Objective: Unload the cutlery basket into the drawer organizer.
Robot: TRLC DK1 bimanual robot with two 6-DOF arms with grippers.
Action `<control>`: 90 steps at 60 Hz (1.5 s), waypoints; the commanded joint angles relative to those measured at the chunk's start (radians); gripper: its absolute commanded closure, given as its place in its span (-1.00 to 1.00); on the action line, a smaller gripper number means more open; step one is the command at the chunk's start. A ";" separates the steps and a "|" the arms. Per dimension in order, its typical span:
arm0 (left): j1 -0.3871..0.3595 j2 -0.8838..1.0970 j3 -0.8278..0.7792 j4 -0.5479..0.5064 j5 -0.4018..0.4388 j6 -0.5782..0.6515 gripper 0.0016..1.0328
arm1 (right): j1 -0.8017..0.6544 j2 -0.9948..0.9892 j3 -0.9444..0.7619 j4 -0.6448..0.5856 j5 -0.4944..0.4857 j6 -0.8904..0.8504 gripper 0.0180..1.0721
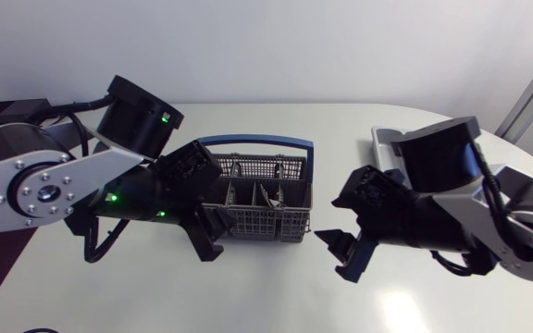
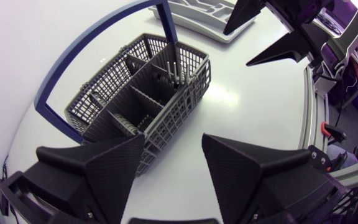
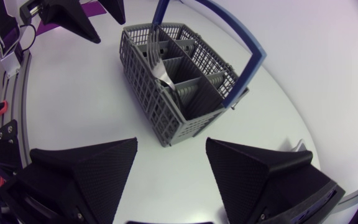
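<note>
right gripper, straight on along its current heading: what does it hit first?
Probably the basket. In the right wrist view its near corner sits straight ahead of the open right gripper, with nothing in between. Depth is unclear, so it could touch the table first.

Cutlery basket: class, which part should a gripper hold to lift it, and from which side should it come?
Grip the middle of the blue handle, coming from above. It arches clear of the cutlery basket as a slim bar, likely easy to straddle, while the mesh body looks too wide.
</note>
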 commanded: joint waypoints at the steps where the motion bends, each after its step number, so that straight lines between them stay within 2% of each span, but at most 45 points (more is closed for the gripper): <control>1: -0.004 0.008 -0.031 0.010 -0.006 0.020 -0.27 | 0.041 0.049 0.052 0.033 0.019 0.084 -0.51; 27: 0.016 0.008 -0.045 0.032 -0.020 0.017 -0.27 | 0.145 0.230 0.176 0.132 0.032 0.212 -0.36; 52: -0.007 -0.009 -0.092 0.127 -0.020 0.032 -0.27 | 0.192 0.414 0.256 0.217 0.152 0.263 0.32; 55: -0.010 -0.009 -0.094 0.130 -0.020 0.034 -0.28 | 0.192 0.427 0.259 0.217 0.161 0.272 0.33; 57: -0.012 -0.007 -0.092 0.133 -0.020 0.034 -0.27 | 0.192 0.438 0.265 0.217 0.172 0.272 0.50; 61: -0.012 -0.003 -0.091 0.134 -0.021 0.034 -0.27 | 0.192 0.441 0.266 0.218 0.180 0.275 0.56; 72: -0.027 0.008 -0.088 0.141 -0.032 0.034 -0.28 | 0.157 0.423 0.266 0.218 0.172 0.286 0.75; 84: -0.047 0.019 -0.086 0.151 -0.061 0.040 -0.28 | 0.125 0.348 0.256 0.209 0.120 0.291 0.77; 90: -0.056 0.025 -0.080 0.164 -0.077 0.046 -0.28 | 0.084 0.296 0.263 0.181 0.046 0.304 0.77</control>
